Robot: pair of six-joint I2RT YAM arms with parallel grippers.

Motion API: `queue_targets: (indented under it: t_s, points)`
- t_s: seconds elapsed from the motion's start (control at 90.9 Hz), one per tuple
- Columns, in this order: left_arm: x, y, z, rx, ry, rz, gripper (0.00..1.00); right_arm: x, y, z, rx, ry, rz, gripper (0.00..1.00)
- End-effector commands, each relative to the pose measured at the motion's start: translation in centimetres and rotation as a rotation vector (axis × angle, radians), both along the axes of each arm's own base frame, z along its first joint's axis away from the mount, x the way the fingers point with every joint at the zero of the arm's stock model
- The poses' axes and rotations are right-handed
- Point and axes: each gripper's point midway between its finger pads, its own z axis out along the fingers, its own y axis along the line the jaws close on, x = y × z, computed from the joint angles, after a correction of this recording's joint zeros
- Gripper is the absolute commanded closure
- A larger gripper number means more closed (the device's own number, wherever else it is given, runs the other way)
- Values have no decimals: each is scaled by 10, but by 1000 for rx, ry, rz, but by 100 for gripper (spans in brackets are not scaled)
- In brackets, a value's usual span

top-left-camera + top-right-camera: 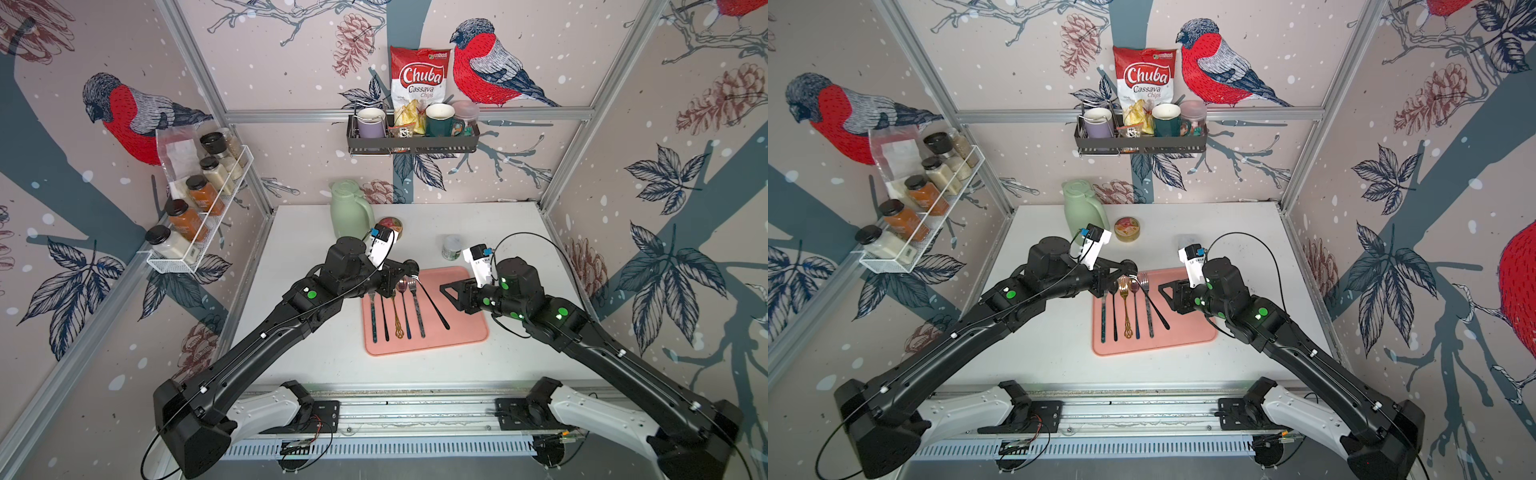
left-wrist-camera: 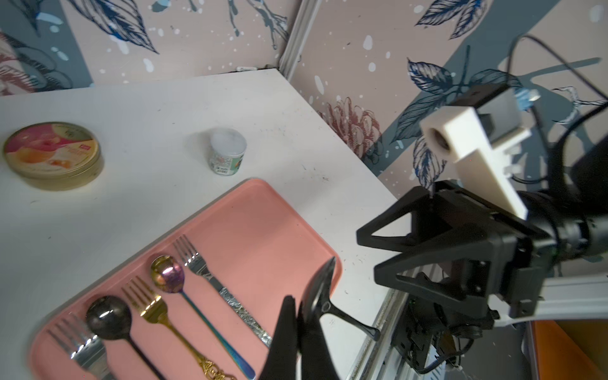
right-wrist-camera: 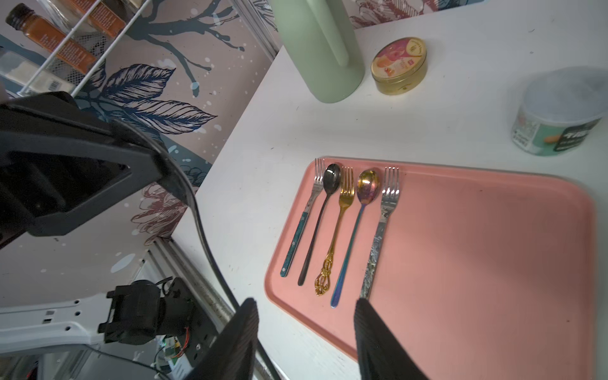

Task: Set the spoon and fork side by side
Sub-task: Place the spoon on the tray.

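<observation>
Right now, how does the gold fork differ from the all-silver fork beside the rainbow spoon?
The gold fork is gold all over; the silver fork is silver with a mottled handle. The gold fork's handle ends in ornate openwork; the silver fork's ends plain. The gold fork lies between the black spoon and the rainbow spoon; the silver fork ends the row. Both lie flat on the pink tray, parallel, tines the same way.

On the bench, fork (image 3: 390,197): three | spoon (image 3: 367,187): three | pink tray (image 3: 493,246): one | round tin (image 3: 399,65): one | green jug (image 3: 322,49): one | lidded tub (image 3: 559,112): one
</observation>
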Motion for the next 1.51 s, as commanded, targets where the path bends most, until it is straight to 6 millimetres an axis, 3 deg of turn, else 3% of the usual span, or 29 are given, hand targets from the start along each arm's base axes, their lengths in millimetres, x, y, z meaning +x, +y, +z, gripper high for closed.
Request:
queue_targets:
  t_s: [0.0, 0.275, 0.484, 0.616, 0.902, 1.056, 1.112, 1.167, 1.299, 1.398, 1.497]
  points:
    - [5, 17, -16, 79, 67, 112, 100, 7, -6, -1, -102, -70, -60, 50]
    - [-5, 3, -22, 67, 137, 47, 100, 4, 34, -13, -182, -72, 30, 48]
    - [-6, 2, -26, 73, 149, 41, 100, -14, 68, -24, -177, -23, 177, 51]
    - [-6, 3, -26, 72, 146, 45, 100, -19, 76, -26, -159, -8, 218, 54]
    - [-6, 1, -25, 61, 145, 39, 100, -15, 75, -32, -181, -6, 200, 78]
    - [-6, 1, -25, 59, 145, 41, 100, -14, 72, -34, -194, -4, 190, 98]
    - [-5, 2, -27, 61, 147, 44, 100, -12, 70, -33, -193, -7, 181, 99]
    - [-4, 2, -29, 55, 150, 46, 85, -13, 68, -33, -194, -4, 177, 99]
    - [1, 8, -36, 19, 175, 70, 72, -8, 56, -38, -223, 18, 138, 99]
    - [9, 28, -56, 41, 208, 164, 56, 4, 37, -48, -266, 51, 57, 99]
    - [14, 56, -79, 78, 238, 296, 48, 17, 13, -63, -312, 114, -40, 99]
